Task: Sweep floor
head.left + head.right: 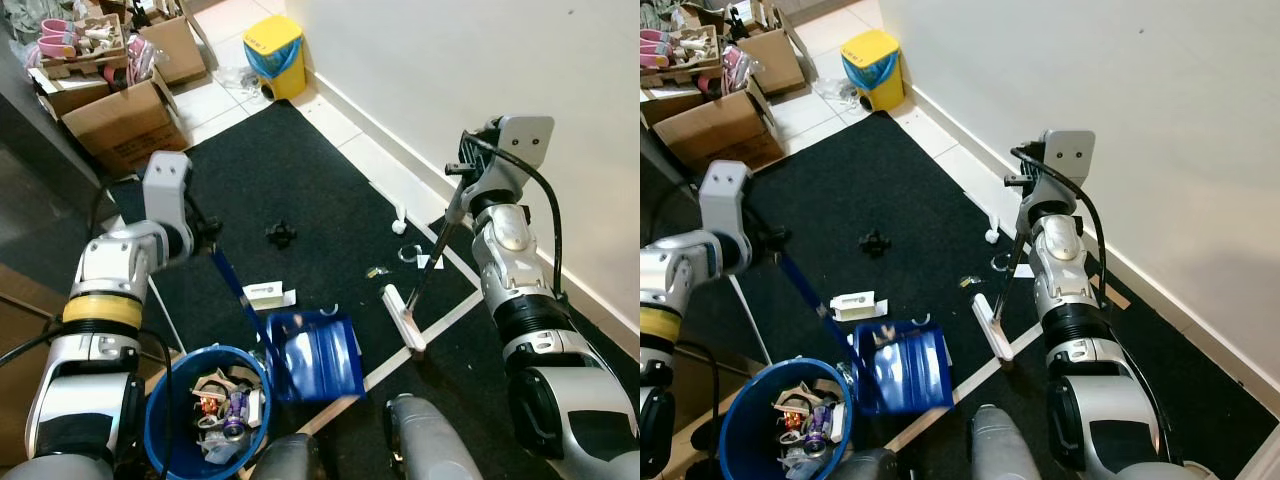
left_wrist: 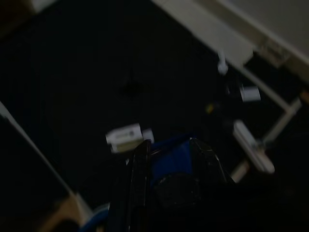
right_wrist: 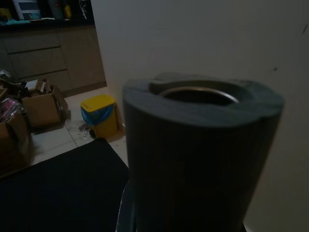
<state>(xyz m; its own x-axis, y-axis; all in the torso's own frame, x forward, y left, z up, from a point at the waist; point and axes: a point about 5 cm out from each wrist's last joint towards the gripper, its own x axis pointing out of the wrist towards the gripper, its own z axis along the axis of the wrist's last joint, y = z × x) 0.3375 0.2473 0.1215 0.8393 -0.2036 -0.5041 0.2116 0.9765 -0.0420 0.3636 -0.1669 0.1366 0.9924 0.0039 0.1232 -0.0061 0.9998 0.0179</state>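
My left gripper [image 1: 210, 236] is shut on the long handle of a blue dustpan [image 1: 316, 356], which rests tilted on the black mat [image 1: 320, 190] beside a blue bucket [image 1: 165, 400] holding trash. My right gripper [image 1: 462, 182] is shut on the grey broom handle [image 3: 203, 145]; the white broom head [image 1: 403, 317] touches the floor at the mat's edge. Litter lies on the mat: a white box [image 1: 268, 294], a black piece [image 1: 281, 234], a small yellowish scrap [image 1: 376, 271] and white bits [image 1: 408, 254] near the broom.
A white wall [image 1: 480, 60] with a skirting board runs along the right. A yellow bin [image 1: 275, 55] stands at the far end of the mat. Cardboard boxes [image 1: 120, 120] full of items sit at the far left.
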